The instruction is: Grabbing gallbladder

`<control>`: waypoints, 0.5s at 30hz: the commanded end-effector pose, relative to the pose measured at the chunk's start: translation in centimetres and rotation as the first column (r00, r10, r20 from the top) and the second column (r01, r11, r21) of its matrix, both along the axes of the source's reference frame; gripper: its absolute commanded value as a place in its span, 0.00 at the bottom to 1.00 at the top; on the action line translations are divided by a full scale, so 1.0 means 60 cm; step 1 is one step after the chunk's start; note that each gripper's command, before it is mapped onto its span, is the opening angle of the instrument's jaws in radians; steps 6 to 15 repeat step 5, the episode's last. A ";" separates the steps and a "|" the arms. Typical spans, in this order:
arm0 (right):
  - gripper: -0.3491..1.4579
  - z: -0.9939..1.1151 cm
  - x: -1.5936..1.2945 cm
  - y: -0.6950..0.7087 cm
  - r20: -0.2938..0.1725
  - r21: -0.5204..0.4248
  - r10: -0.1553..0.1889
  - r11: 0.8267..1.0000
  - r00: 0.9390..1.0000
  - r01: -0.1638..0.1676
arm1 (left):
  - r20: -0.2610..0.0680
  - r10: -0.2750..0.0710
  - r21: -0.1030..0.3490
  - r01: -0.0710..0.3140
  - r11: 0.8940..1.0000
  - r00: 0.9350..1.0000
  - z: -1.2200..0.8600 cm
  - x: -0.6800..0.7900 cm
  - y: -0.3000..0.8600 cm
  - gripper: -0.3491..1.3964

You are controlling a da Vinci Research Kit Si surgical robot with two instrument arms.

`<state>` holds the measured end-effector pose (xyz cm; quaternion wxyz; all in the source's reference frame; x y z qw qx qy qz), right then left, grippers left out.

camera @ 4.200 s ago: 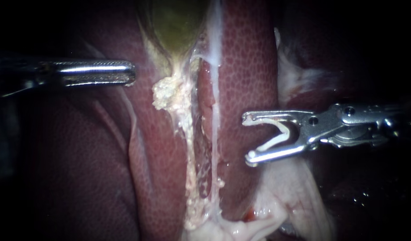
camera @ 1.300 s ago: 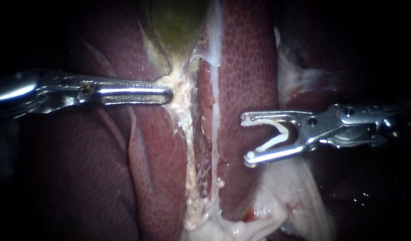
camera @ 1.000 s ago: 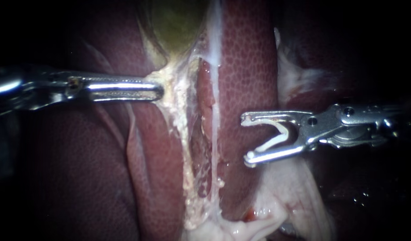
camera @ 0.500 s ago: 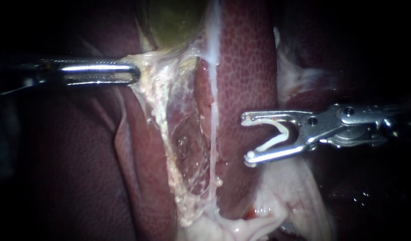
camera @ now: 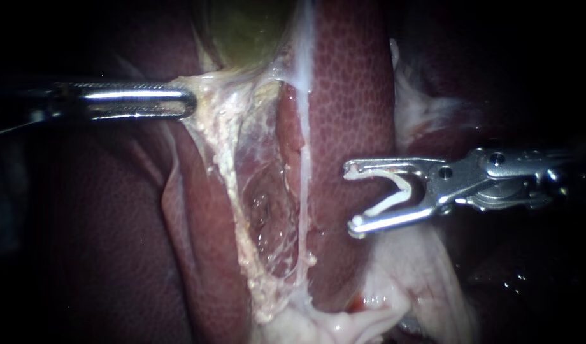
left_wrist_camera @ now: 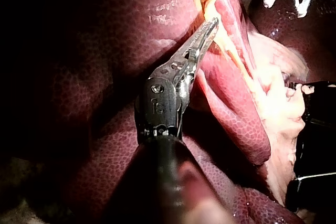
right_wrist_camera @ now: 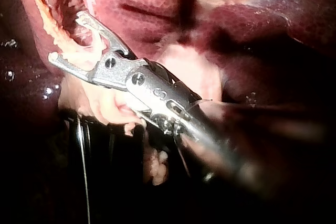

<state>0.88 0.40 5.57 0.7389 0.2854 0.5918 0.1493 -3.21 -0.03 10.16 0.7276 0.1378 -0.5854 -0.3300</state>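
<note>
at the gallbladder's narrow end: pale tissue, yellowish and crumbly, stretched sideways off the gallbladder.
gallbladder: olive-green, only its lower part shows in the endoscope view; it tapers downward to a point and is flanked by liver on both sides.
left instrument: shaft lies level, tips just below and left of the gallbladder. jaws clenched on the pale tissue, one on each side of it. the left wrist view shows the same grip, with the tissue pinched at the very tips.
membrane: thin glistening sheet fanned out below the gallbladder, wide at the gripped tissue and narrowing downward; taut.
white strand: thin, runs straight down from the gallbladder's right edge and bounds the membrane on that side.
liver: dark red, finely mottled, right of the gallbladder; a darker lobe lies left of it, under the left shaft.
right instrument: well below and right of the gallbladder, past the white strand, over the liver; contact with the liver cannot be told. jaws spread wide, tips pointing toward the strand and apart from it.
white clip: v-shaped, seated inside the right jaws with one leg against each jaw. it also shows in the right wrist view, between the jaws.
pale mass: pinkish-white soft tissue, far below the gallbladder, just under the right jaws.
</note>
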 end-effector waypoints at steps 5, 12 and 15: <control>0.52 0.0000 0.0000 0.0000 0.000 0.000 0.000 1.000 1.000 0.000 | 0.000 0.000 0.000 0.000 1.000 1.000 0.0002 -0.0001 0.0000 0.00; 0.52 0.0000 0.0000 0.0000 0.000 0.000 0.000 1.000 1.000 0.000 | 0.000 0.000 0.000 0.000 1.000 1.000 0.0002 -0.0001 0.0000 0.00; 0.52 0.0000 0.0000 0.0000 0.000 0.000 0.000 1.000 1.000 0.000 | 0.000 0.000 0.000 0.000 1.000 1.000 0.0002 -0.0001 0.0000 0.00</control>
